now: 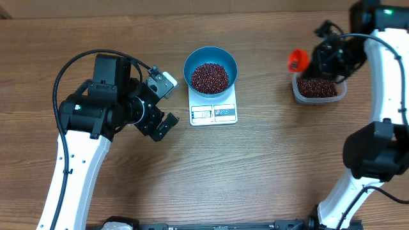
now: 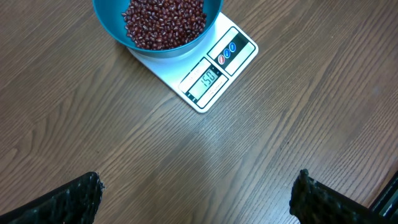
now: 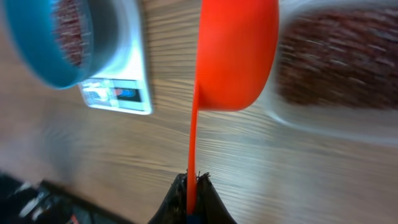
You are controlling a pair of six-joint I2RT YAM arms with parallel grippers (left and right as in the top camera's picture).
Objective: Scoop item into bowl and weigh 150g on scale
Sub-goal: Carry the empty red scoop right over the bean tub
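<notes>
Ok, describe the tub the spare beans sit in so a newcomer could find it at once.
Look to the far right of the wooden table, by the orange scoop in the right gripper. The clear tub of beans sits there. Unlike the round blue bowl, it is see-through, rectangular, and stands on bare wood, not the white scale.
</notes>
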